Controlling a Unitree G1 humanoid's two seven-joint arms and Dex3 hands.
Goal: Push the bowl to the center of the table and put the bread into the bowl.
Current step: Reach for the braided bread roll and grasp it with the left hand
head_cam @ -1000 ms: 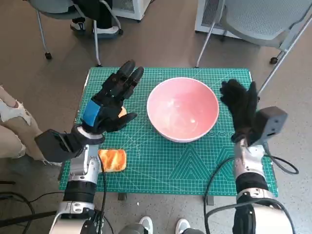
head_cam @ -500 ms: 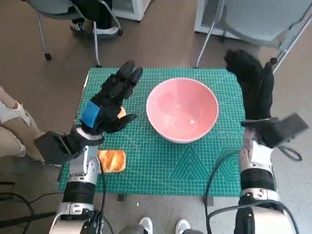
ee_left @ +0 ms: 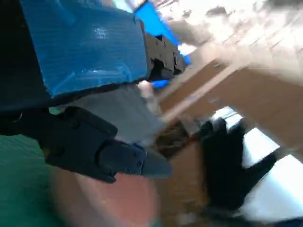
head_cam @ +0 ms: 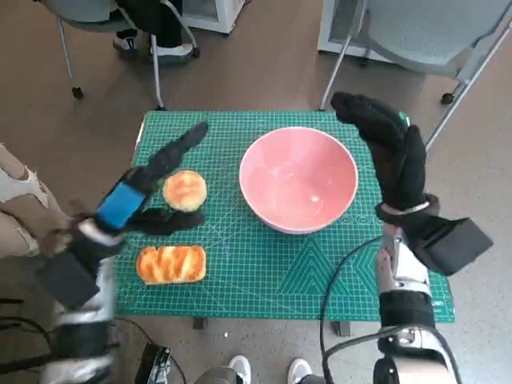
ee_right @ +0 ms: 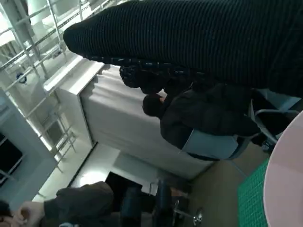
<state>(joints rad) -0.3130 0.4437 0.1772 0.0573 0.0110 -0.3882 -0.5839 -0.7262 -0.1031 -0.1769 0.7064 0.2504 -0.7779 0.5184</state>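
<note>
Tabletop (head_cam: 272,264) bore a green mat, bowl (head_cam: 298,178) and bread (head_cam: 171,264); chairs (head_cam: 416,28) stood behind; both robot hands released.

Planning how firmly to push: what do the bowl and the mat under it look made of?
Bowl: pink, smooth and glossy, with soft highlights inside; likely plastic or glazed ceramic, can't tell which. Mat: green, matte, printed with a white grid; looks like a rubbery cutting mat.

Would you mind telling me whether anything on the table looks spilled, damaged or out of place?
Nothing stands out. The pink bowl sits upright and empty on the green mat, and the round bun and the toasted loaf lie intact beside it.
</note>
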